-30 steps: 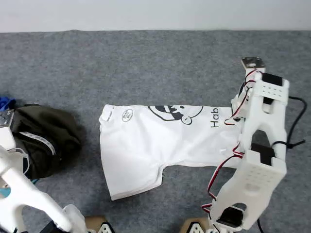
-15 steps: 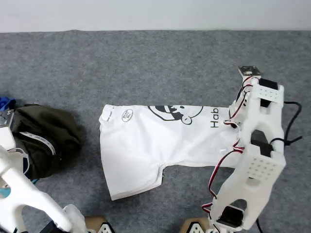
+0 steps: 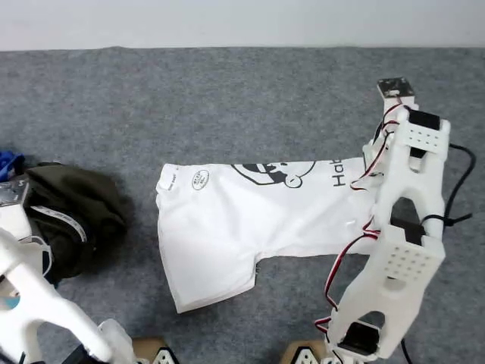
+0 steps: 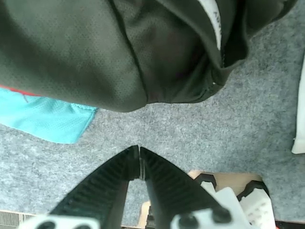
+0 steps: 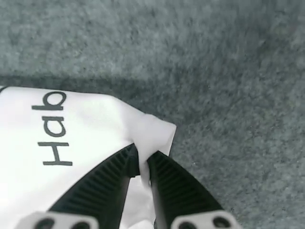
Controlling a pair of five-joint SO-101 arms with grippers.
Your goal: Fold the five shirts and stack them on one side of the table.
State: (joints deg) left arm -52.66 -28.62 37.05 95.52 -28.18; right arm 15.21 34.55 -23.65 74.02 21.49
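Note:
A white shirt point(image 3: 250, 224) with a black print lies spread on the grey table, one sleeve toward the front. My right gripper point(image 5: 141, 165) is shut on the white shirt's point(image 5: 71, 143) right edge, pinching a raised fold of cloth; in the high view that arm point(image 3: 398, 227) stands over the shirt's right end. A dark olive shirt point(image 3: 72, 216) lies crumpled at the left edge, over a turquoise shirt point(image 4: 45, 114). My left gripper point(image 4: 139, 162) is shut with nothing in it, hovering over bare table just beside the olive shirt point(image 4: 109, 52).
Grey felt point(image 3: 250, 106) covers the table, bare behind and in front of the white shirt. A blue cloth point(image 3: 6, 161) peeks at the far left edge. The arm bases point(image 3: 155, 353) stand at the front edge.
My right gripper has pulled the white shirt's edge slightly toward the back; the rest of the shirt has barely moved. The left arm has barely moved.

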